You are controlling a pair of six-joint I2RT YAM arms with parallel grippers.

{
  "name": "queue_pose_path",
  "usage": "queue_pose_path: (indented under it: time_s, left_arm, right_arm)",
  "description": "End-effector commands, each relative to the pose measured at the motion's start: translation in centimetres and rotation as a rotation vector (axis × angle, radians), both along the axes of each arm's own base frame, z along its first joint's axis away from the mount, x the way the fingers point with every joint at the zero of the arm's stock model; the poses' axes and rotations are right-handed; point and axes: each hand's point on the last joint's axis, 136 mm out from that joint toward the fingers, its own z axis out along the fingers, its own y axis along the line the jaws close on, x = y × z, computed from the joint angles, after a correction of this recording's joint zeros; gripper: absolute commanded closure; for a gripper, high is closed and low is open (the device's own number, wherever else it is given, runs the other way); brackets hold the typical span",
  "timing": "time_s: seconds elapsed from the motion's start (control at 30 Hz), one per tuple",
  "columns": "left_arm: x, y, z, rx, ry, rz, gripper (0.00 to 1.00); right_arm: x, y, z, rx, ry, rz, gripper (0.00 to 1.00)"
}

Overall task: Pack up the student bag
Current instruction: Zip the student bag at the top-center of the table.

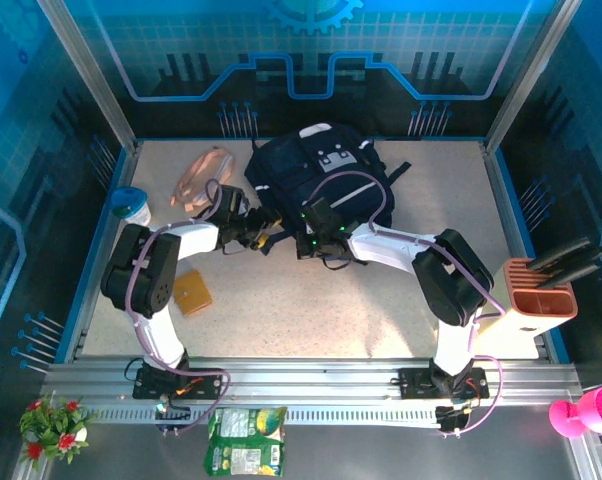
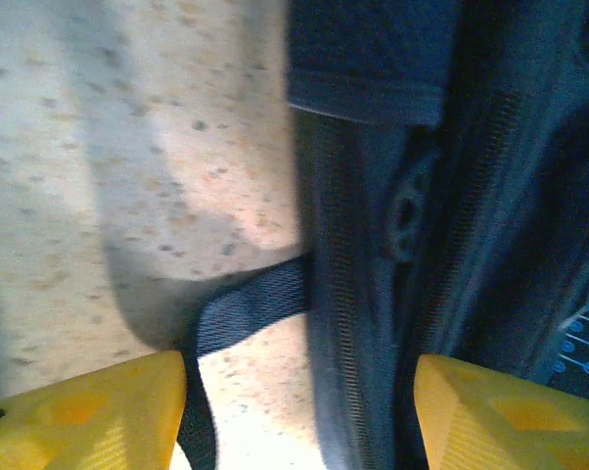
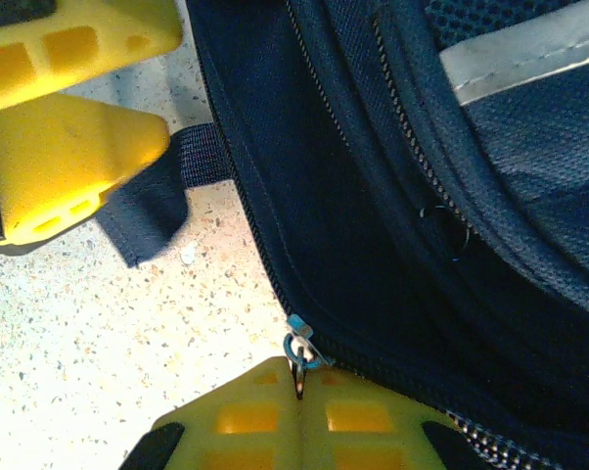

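The student bag (image 1: 321, 170), dark navy with a white patch, lies at the back middle of the table. My right gripper (image 1: 293, 238) sits at its near-left edge. In the right wrist view that gripper (image 3: 297, 392) is shut on the small metal zipper pull (image 3: 300, 351) of the bag (image 3: 392, 196). My left gripper (image 1: 261, 238) is just to its left. Its yellow fingers (image 2: 79, 421) stand open, one over the table and one over the bag's zipper edge (image 2: 353, 294), nothing held. A dark strap (image 2: 246, 304) runs out between them.
A pink pencil pouch (image 1: 203, 175) lies left of the bag, with a blue-and-white roll (image 1: 131, 205) further left. A brown card (image 1: 193, 292) rests by the left arm. An orange holder (image 1: 541, 290) stands at the right edge. A green packet (image 1: 246, 440) lies off the table's front.
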Motion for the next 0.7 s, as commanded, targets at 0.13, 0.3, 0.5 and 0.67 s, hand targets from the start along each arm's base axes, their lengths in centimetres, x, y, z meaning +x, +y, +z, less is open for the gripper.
queue_pose_path:
  time_s: [0.13, 0.3, 0.5, 0.67]
  left_arm:
    - [2.1, -2.2, 0.0, -0.034, -0.019, -0.024, 0.56]
    - [2.8, -2.3, -1.0, -0.017, -0.007, -0.019, 0.74]
    - [3.7, -1.6, -0.7, 0.027, -0.027, -0.013, 0.96]
    - [4.1, -0.9, -0.3, 0.055, -0.038, -0.018, 1.00]
  right_arm:
    - [-0.5, 1.3, 0.3, 0.028, 0.023, 0.026, 1.00]
    - [-0.6, 0.3, 0.0, -0.009, 0.017, 0.002, 1.00]
    - [-1.2, -5.2, -1.0, -0.179, 0.034, -0.103, 1.00]
    - [-2.5, -11.0, -0.9, -0.311, 0.033, -0.189, 1.00]
